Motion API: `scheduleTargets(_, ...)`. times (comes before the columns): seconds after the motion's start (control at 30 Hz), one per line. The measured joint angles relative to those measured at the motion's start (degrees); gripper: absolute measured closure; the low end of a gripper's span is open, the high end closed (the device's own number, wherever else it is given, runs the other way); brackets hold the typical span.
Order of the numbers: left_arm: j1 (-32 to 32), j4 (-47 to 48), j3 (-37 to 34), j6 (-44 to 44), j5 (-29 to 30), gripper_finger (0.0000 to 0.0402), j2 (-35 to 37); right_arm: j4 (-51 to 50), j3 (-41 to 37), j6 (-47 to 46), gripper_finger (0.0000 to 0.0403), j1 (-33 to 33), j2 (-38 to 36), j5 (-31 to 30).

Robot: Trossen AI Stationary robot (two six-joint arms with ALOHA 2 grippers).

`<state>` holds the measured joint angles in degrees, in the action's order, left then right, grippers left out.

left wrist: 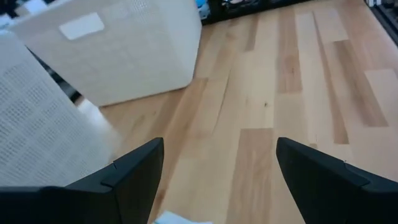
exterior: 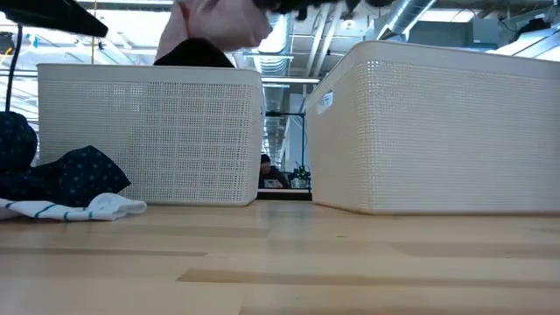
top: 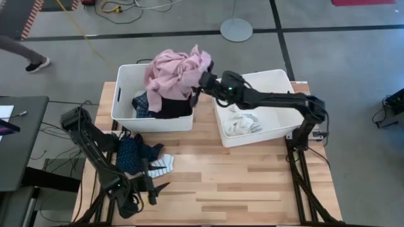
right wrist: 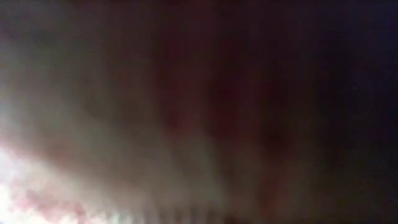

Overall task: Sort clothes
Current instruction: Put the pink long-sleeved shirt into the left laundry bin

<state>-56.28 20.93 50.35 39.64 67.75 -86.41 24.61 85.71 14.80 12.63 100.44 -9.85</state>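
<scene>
One pink garment (top: 173, 70) bunched, no clear long axis, atop left bin (top: 126, 79).

On my wooden table (top: 252, 183) I see two white plastic bins (top: 126, 94) (top: 278, 82) standing side by side, and a person's leg (top: 25, 55) on the grey floor (top: 341, 57) behind.

Even, bright overhead light on the table (top: 252, 183); soft shadows. The right wrist view is dark and wholly blurred, pale glow lower left.
</scene>
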Motion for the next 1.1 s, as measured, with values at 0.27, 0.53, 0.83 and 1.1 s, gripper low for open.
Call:
scheduleTargets(0.27,0.21,-6.15,-0.04,1.79,-0.09,0.0098,-3.8,8.36,0.0,-4.18,0.035,3.08,8.57,0.47)
scheduleTargets(0.53,0.23,-7.63,-0.04,1.79,0.08,0.0098,-4.76,11.59,1.44,-9.25,0.0349,4.9,15.92,4.85)
scheduleTargets(0.83,0.23,-7.52,-0.04,1.66,0.09,0.0098,-4.76,5.08,7.62,-10.73,0.0348,5.07,20.95,8.47)
scheduleTargets(1.1,0.23,-7.5,-0.04,1.64,0.09,0.0098,-4.76,-2.71,8.15,-14.42,0.0298,6.15,19.35,8.44)
